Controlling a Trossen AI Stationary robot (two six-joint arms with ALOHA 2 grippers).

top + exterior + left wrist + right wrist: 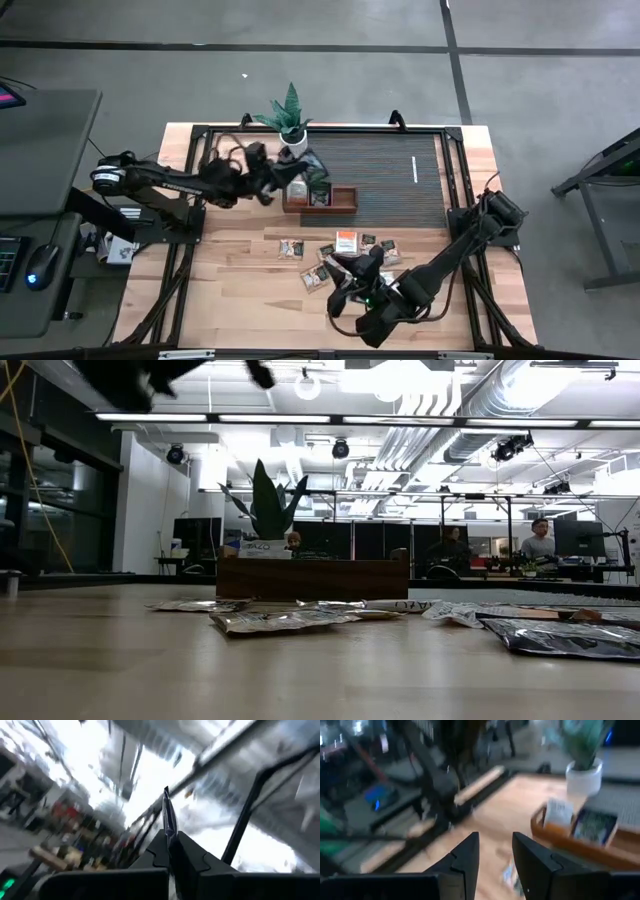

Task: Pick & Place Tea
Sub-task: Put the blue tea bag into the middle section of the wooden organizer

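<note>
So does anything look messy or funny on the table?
A bit messy, yes. Several tea sachets lie scattered at odd angles on the bare wood in front of the wooden tray, which holds only a few. One thin sachet is pinched edge-on in the shut left gripper. Nothing looks spilled or broken.

Overhead view evenly lit, soft shadows under my arms. Low view: bright ceiling strip lights (400, 422) at twelve o'clock, glare on near foil sachets (285, 621). Both wrist views heavily motion-blurred; potted plant (585, 750) at one o'clock smeared.
</note>
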